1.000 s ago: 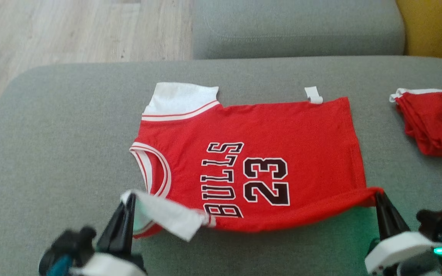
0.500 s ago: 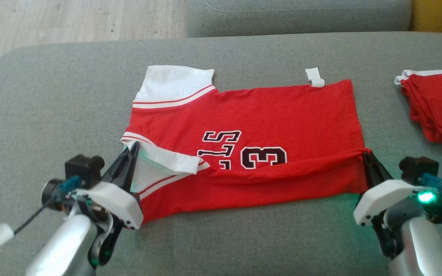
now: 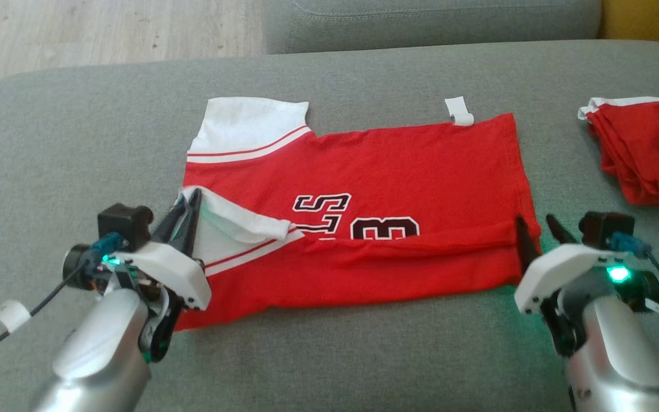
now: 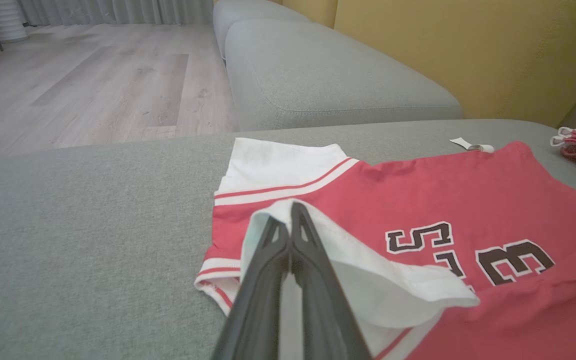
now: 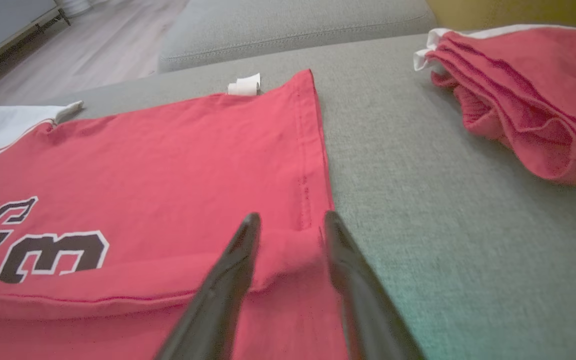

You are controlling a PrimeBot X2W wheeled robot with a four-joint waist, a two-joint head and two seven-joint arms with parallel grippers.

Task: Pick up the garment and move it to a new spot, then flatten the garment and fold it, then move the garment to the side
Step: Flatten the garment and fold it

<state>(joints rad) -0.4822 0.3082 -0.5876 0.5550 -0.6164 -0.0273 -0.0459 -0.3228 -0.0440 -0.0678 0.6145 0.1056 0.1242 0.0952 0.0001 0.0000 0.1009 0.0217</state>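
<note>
The garment [image 3: 375, 166] is a red jersey with white sleeves and a black print, spread on the grey sofa cushion [image 3: 66, 143]. Its near edge is folded over onto the body and covers the lower half of the print. At the fold's left end my left gripper [image 3: 193, 197] is shut on the white sleeve [image 3: 238, 222]; the left wrist view shows the fingers [image 4: 268, 260] pinched together with the sleeve [image 4: 368, 270] draped around them. My right gripper [image 3: 534, 221] is open at the fold's right end, its fingers [image 5: 228, 280] either side of the hem corner of the garment [image 5: 168, 145].
A second red garment [image 3: 647, 151] lies bunched at the right of the cushion, close to my right arm. A white label [image 3: 459, 110] sticks out at the jersey's far edge. Another grey cushion [image 3: 421, 23], wooden floor [image 3: 78, 34] and a yellow sofa backrest lie beyond.
Both grippers carried the jersey's near edge away from me and laid it over the body. The right gripper has opened and let go of the hem corner. The head camera also shifted.
</note>
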